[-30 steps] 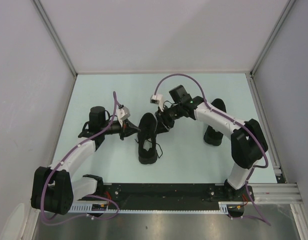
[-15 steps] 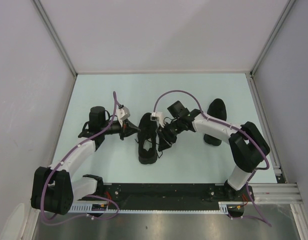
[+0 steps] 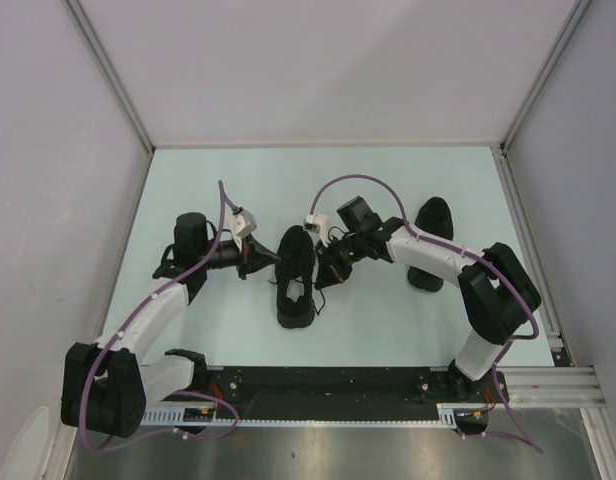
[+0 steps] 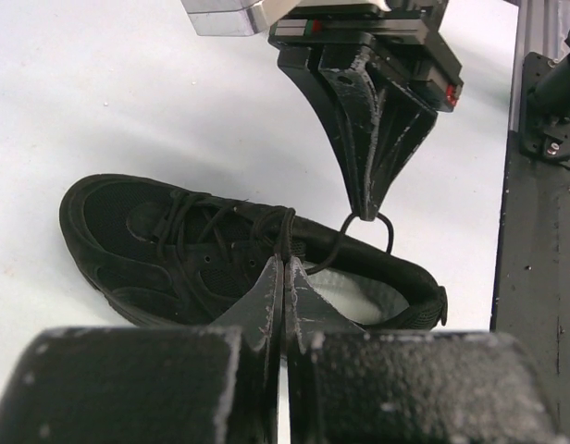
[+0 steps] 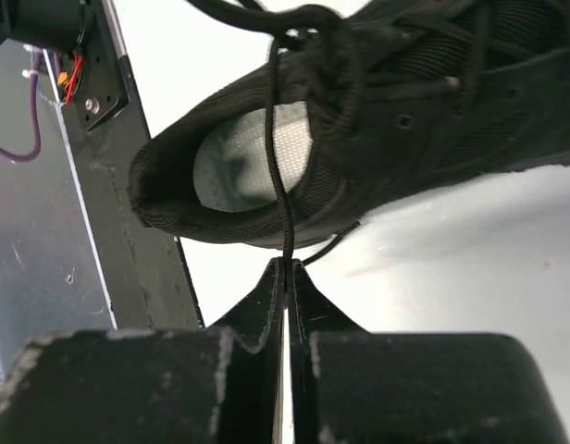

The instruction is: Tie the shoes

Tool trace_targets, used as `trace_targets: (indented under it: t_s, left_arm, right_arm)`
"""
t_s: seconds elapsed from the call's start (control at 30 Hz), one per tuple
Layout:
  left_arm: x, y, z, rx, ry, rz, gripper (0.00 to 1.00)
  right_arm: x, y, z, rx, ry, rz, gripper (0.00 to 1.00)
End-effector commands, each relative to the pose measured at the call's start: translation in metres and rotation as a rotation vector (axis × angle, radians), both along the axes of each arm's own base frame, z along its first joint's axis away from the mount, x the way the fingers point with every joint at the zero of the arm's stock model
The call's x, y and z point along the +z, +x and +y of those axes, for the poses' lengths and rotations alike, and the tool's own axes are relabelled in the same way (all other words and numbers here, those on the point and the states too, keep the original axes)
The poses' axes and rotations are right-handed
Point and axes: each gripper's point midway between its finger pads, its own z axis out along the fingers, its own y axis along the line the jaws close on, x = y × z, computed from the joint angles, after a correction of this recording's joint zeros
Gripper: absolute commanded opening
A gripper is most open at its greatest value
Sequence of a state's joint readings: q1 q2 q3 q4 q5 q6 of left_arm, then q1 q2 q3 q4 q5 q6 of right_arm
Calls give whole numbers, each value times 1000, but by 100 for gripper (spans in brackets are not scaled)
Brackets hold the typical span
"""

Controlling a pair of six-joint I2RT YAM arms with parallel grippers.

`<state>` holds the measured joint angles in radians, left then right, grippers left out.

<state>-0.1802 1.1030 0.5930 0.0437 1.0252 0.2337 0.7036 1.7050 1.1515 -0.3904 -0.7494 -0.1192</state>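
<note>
Sneaker [image 3: 295, 275] lay mid-table [image 3: 388, 320], heel toward the bases, between both grippers. Overhead view hid the grips. Left wrist view showed left gripper [image 4: 283, 277] clamped on a lace [image 4: 285, 236]. Right wrist view showed right gripper [image 5: 287, 273] pinching a lace too, plus the grey insole [image 5: 253, 157].

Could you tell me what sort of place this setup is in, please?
Most likely a robotics lab test cell: plain pale panels wall in a pale table, the left arm and right arm are bolted to a base plate at its near edge, and a black sneaker lies between them.
</note>
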Motion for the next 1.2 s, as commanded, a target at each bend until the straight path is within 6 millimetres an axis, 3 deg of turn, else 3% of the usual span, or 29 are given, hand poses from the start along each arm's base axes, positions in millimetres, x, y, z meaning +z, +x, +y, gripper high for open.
trace_targets:
  t_s: [0.0,0.17,0.37,0.7,0.9,1.03,1.17]
  left_arm:
    - [31,3,-2,-9,-46,-75,0]
    - [12,-3,6,-3,9,-48,0]
    - [-11,-11,16,0,76,-19,0]
    - [-28,-12,21,7,121,11,0]
    - [-24,-9,20,10,110,4,0]
    - [-22,-8,19,4,104,3,0]
    - [-21,-7,19,8,107,-5,0]
  right_arm:
    - [19,6,0,-23,43,-41,0]
    - [30,14,1,-64,74,-45,0]
    - [50,38,-4,-163,156,5,0]
    - [61,41,-1,-159,215,32,0]
    - [43,33,-12,-128,135,6,0]
    - [19,29,-28,-93,24,-46,0]
    - [7,23,-29,-55,-16,-67,0]
